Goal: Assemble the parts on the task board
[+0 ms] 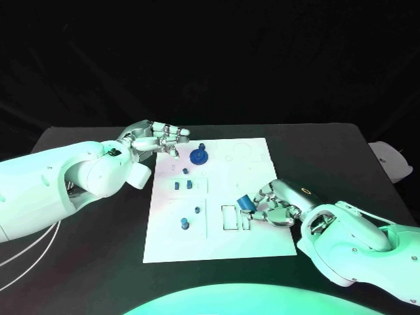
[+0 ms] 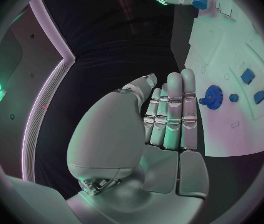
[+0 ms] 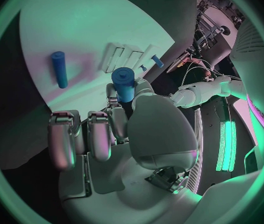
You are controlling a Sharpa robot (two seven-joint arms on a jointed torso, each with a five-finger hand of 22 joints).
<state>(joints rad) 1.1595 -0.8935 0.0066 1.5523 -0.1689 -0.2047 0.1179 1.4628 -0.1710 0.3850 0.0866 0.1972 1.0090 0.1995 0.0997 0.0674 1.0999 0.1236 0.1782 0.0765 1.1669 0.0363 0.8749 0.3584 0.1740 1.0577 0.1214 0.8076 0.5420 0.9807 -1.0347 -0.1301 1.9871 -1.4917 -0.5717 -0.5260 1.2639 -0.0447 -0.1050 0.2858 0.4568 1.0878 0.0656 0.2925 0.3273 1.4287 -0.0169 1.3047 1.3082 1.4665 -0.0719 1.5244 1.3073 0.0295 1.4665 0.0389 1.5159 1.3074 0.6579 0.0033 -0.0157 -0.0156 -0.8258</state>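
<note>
Several small blue parts sit on the white task board (image 1: 224, 223) at the middle of the black table (image 1: 342, 141). We see a blue gear (image 1: 199, 157) near the board's far left corner, two small blue blocks (image 1: 181, 186) nearer the middle, and a blue peg (image 1: 184, 225) standing upright toward the near left.

We find one more part, a blue cylinder (image 1: 245, 203), off the board's surface: the right hand (image 1: 276, 205) pinches it tilted between thumb and fingers, above the board's right edge and just beside a group of raised white slots (image 1: 235, 218). The right wrist view shows the cylinder (image 3: 124, 83) gripped at its lower half.

The left hand (image 1: 159, 140) hovers at the board's far left corner, just beside the gear, fingers straight, close together and holding nothing.
</note>
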